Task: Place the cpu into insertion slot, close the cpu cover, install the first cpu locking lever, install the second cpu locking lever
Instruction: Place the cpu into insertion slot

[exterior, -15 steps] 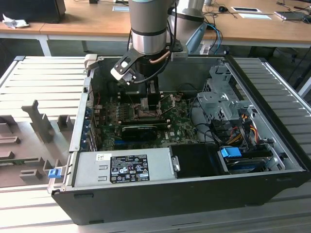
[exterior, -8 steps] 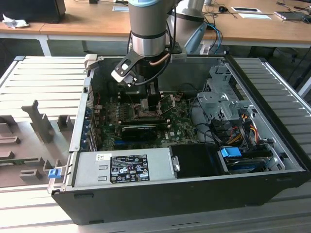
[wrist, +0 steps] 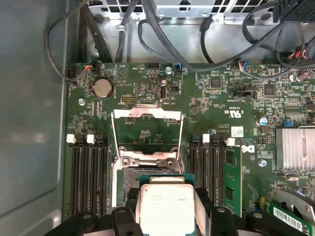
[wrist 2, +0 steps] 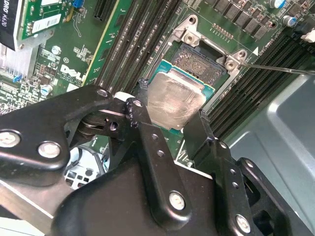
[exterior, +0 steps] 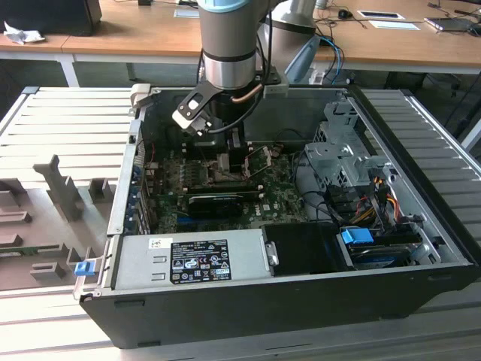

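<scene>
Now we log the gripper (wrist 2: 167, 109) clamped on the cpu (wrist: 165, 206), with a finger (wrist 2: 147, 133) pressed to each of two opposite edges. The cpu sits partly over the slot (wrist 2: 199, 64), offset from it, and we cannot tell whether they touch. The cover (wrist: 147, 114) stands swung open beyond the slot, above the green motherboard (wrist: 221, 98). The arm (exterior: 225, 45) reaches down into the open case (exterior: 301, 301).

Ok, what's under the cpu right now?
The insertion slot: part of its dark pin bed shows past the edge of the cpu. The rest is covered by the chip, held in the gripper. The cpu cover stands open.
</scene>
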Controlling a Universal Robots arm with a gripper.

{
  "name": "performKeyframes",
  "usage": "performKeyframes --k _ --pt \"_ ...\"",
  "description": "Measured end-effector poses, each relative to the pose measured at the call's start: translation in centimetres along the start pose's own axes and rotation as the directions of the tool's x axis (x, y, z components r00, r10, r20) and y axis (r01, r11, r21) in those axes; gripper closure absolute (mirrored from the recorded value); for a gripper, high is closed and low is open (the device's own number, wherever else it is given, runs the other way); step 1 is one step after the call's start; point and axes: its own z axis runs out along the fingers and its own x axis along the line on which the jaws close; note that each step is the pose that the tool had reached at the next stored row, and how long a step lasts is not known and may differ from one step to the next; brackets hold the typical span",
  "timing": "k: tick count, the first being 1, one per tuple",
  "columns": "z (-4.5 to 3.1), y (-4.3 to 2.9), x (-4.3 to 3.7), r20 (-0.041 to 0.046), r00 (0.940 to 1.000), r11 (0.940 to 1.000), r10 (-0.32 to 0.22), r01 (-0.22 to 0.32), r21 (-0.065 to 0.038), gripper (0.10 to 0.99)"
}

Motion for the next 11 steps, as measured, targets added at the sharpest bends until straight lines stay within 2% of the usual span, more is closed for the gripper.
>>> performKeyframes --k 11 --pt "1.13 -0.17 0.15 0.0001 1.0000 1.0000 0.000 0.000 0.000 0.557"
